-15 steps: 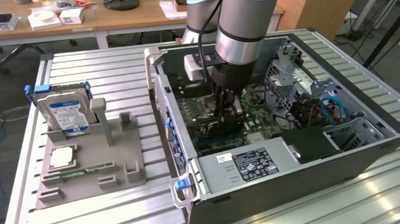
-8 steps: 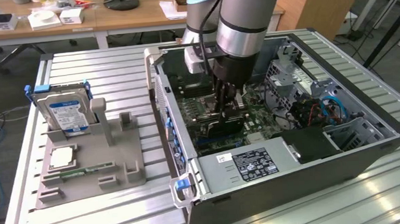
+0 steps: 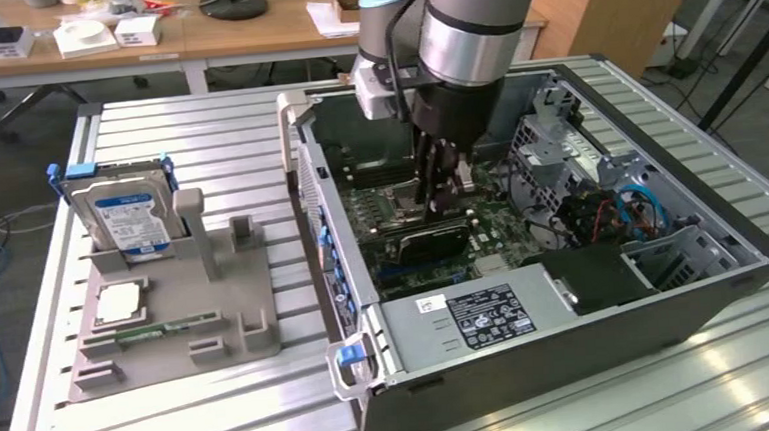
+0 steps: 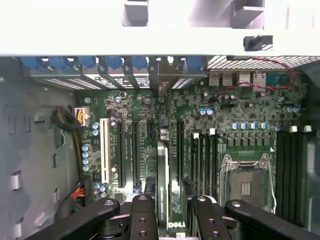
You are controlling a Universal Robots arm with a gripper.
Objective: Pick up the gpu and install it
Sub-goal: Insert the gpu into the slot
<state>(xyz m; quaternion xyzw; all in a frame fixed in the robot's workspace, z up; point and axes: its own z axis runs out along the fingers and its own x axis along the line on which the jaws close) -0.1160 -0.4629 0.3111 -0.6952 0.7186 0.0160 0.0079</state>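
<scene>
My gripper point(image 3: 444, 204) reaches down inside the open computer case point(image 3: 710, 296), open around the gpu point(image 3: 433, 243). The gpu is a thin card with a black face, and it stands on edge over the green motherboard point(image 3: 500, 238). In the wrist view the gpu point(image 4: 163, 175) shows edge-on between my black fingers point(image 4: 142, 215), with my gripper point(image 4: 172, 220) open around it. It runs parallel to the long black expansion slots point(image 4: 134, 150), close beside one slot point(image 4: 180, 150). Whether the card's edge sits in a slot I cannot tell.
A silver hard drive with a blue-white label point(image 3: 124, 216) stands upright in the grey fixture tray point(image 3: 250, 314), at the exterior view's left. A square silver CPU chip point(image 3: 118, 302) lies in the same tray. Inside the case are the power supply point(image 3: 485, 315), the drive cages point(image 3: 554, 140) and the CPU socket point(image 4: 247, 180).
</scene>
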